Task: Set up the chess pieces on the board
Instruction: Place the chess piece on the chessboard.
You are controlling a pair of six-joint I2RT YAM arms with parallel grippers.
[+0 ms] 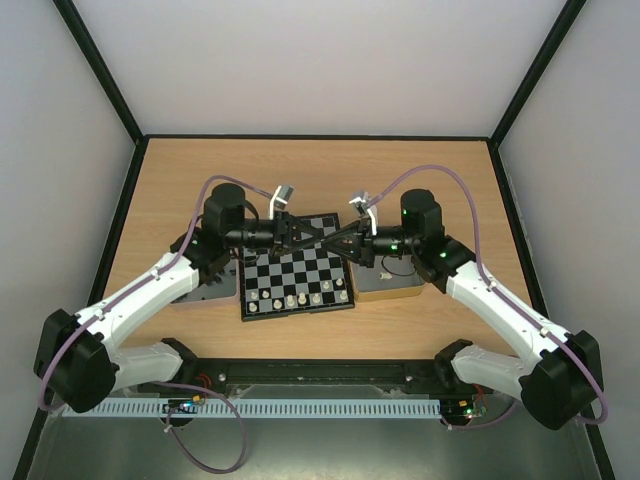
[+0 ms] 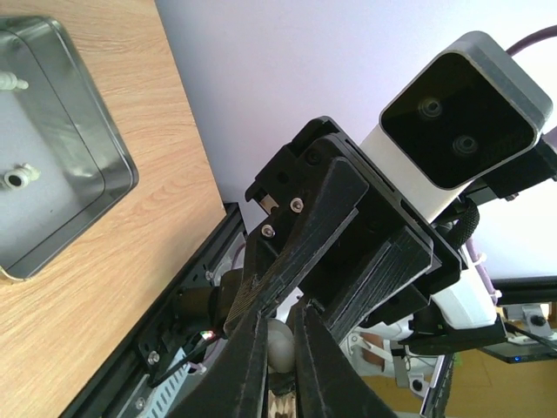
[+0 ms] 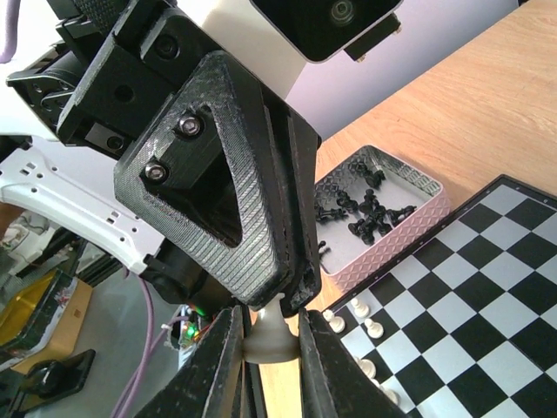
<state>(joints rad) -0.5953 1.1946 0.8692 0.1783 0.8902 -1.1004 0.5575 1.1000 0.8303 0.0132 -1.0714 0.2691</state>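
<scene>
Closest: right gripper (image 3: 268,326) clamped on white piece (image 3: 270,341); left gripper (image 2: 280,324) pinching same piece, mid-air above far half of board (image 1: 300,268). Handover apparently underway. Next: right lets go, left places piece.

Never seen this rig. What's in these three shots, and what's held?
Two robot arms bolted at the table's near edge, each with a two-finger gripper. The top picture looks down from above and behind them. The other two come from a camera on each wrist, showing its own gripper at the bottom and the other one opposite. On the table: a chessboard with white pieces along its near side, a pink tin of black pieces left of it, a second tin with a few white ones right of it. Over the chessboard, the left gripper and right gripper are both shut on one white piece, likely a hand-over.
</scene>
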